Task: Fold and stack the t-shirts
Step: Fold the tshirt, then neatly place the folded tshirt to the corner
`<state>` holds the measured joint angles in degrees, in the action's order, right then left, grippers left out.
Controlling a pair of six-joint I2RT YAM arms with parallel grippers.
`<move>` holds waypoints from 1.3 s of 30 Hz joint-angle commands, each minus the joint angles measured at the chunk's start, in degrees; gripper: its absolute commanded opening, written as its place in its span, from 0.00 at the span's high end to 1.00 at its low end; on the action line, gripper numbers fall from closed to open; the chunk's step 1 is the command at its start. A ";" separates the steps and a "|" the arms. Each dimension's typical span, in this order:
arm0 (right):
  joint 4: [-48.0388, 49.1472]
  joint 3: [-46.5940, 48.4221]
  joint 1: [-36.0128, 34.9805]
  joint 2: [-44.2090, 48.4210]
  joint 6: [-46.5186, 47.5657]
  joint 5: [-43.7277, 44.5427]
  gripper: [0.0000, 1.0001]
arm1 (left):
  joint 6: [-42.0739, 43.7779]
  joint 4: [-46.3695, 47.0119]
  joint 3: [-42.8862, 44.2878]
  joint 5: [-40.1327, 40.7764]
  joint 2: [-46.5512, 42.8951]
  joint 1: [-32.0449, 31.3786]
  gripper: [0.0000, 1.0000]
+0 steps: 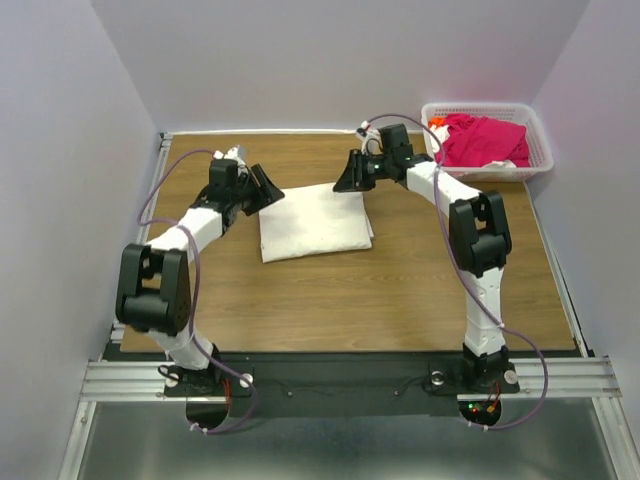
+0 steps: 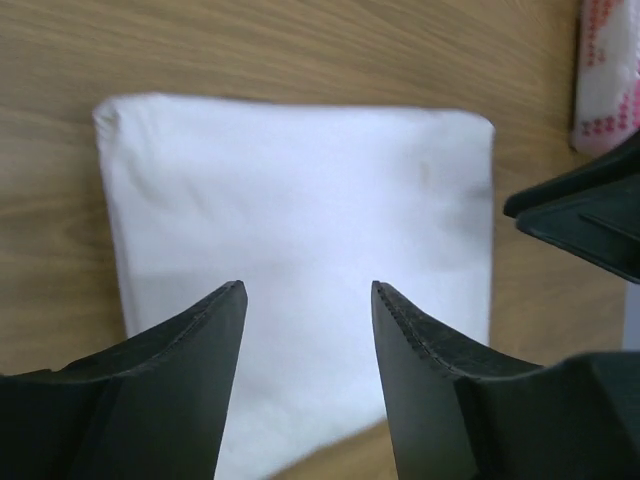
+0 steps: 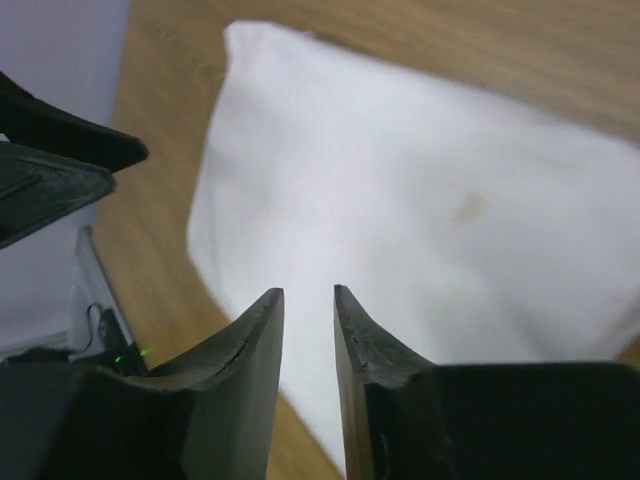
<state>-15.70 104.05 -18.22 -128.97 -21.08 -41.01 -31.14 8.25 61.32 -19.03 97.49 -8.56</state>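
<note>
Two arms reached over the wooden counter (image 1: 400, 300), each ending in one claw. Two t-shirts showed in all, one off-white and one magenta.

The left claw (image 1: 270, 192) had its jaws set wide, with nothing between them. In its wrist view the fingers (image 2: 190, 340) framed bare white cloth. The single off-white t-shirt (image 1: 315, 225) lay folded into a flat rectangle on the counter, just ahead of this claw and a little to its right. The claw stood over the shirt's far left corner, and it did not touch the cloth. One small tan spot (image 2: 425, 170) marked the shirt beyond the claw, toward the fold's far right side.

The right claw (image 1: 347, 180) stood over the shirt's far right corner, facing the left claw across the fold. Its jaws were narrow, only a slim gap between them, and they gripped nothing. The shirt spread ahead of and below its fingers (image 3: 250, 340).

Behind the right claw, at the counter's far right corner, sat one white lattice basket (image 1: 540, 150). The one magenta t-shirt (image 1: 485, 138) lay bunched inside it, well apart from both claws. A scrap of orange cloth (image 1: 437, 123) showed at the basket's left end.
</note>
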 commanded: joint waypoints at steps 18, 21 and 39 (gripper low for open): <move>7.09 -18.07 -10.35 -2.26 -1.69 -8.74 0.96 | -8.07 0.54 -22.73 5.32 -3.80 -4.63 0.78; 7.09 -20.98 -7.98 3.43 -0.63 -8.38 0.96 | -7.54 0.10 -23.26 5.23 -4.42 -4.10 0.78; 7.09 -39.18 3.36 11.54 3.86 -2.06 0.98 | -6.57 -1.83 -24.58 4.79 -9.77 -4.01 0.78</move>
<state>-7.22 67.29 -14.68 -119.66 -20.53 -52.03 -40.27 12.93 38.57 -17.56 90.56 -13.02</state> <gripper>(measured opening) 0.029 0.221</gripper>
